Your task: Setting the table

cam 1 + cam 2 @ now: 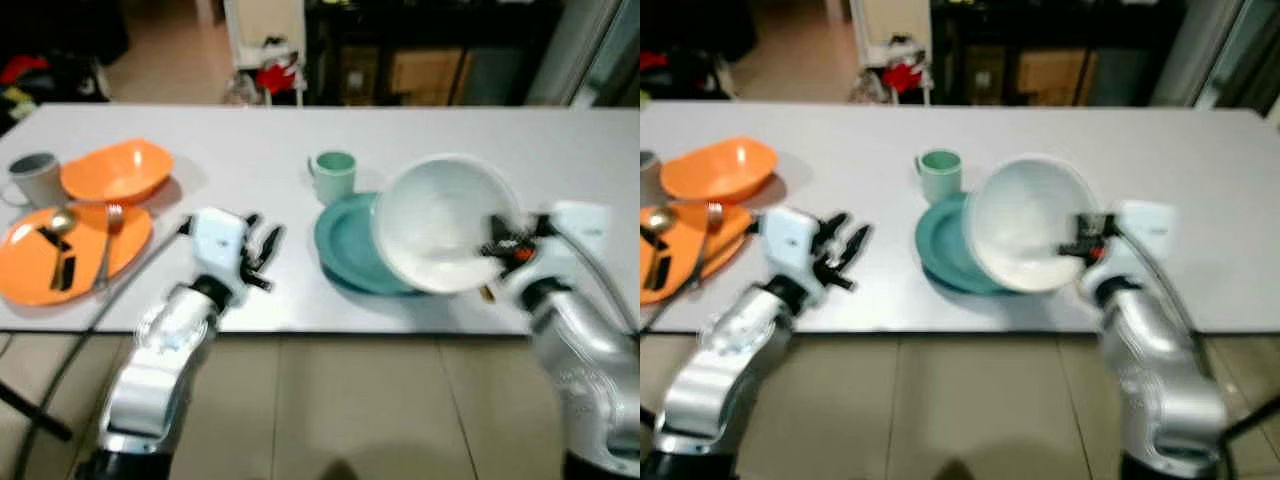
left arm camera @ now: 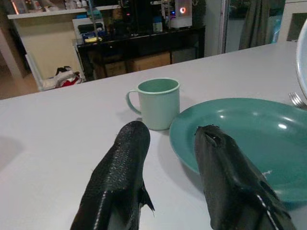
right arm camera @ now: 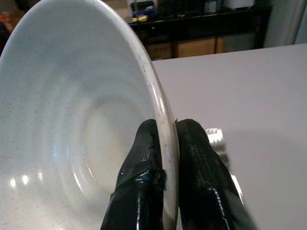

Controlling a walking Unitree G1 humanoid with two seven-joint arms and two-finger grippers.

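Note:
My right gripper (image 1: pixel 497 240) is shut on the rim of a white bowl (image 1: pixel 440 220), holding it tilted above the teal plate (image 1: pixel 350 245). In the right wrist view the two fingers (image 3: pixel 192 158) pinch the bowl's (image 3: pixel 72 124) edge. A pale green mug (image 1: pixel 334 176) stands just behind the plate. My left gripper (image 1: pixel 262 250) is open and empty, low over the table to the left of the plate (image 2: pixel 249 139), pointing at the mug (image 2: pixel 158 103). A fork (image 3: pixel 218 143) lies on the table under the bowl.
At the table's (image 1: pixel 420 125) left end sit an orange bowl (image 1: pixel 115 170), an orange plate (image 1: pixel 75 250) with a spoon, a fork and dark items, and a grey mug (image 1: pixel 35 178). Furniture stands beyond the far edge.

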